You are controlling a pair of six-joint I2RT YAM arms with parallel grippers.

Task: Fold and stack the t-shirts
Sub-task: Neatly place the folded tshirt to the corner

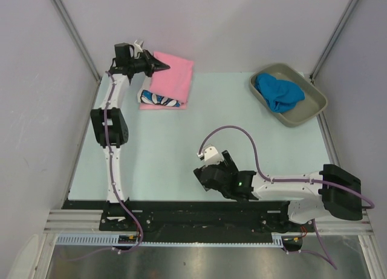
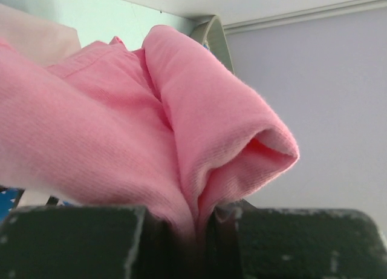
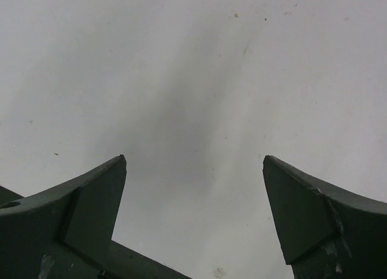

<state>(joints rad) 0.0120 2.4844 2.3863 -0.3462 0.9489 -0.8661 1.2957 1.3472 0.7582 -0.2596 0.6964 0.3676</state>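
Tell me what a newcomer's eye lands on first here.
The bright pink t-shirt at the far left of the table, held up over the flower-print t-shirt, with the left fingers pinching a fold of it. Next, the blue t-shirt bunched in the grey tray at the far right. The right fingers stand wide open, holding nothing, near the front middle.

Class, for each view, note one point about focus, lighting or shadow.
Top external: even light, sharp, hardly any shadows. Left wrist: pink shirt's weave crisp, left gripper dark below. Right wrist: soft grey shadow on the pale surface between the right gripper's open fingers.
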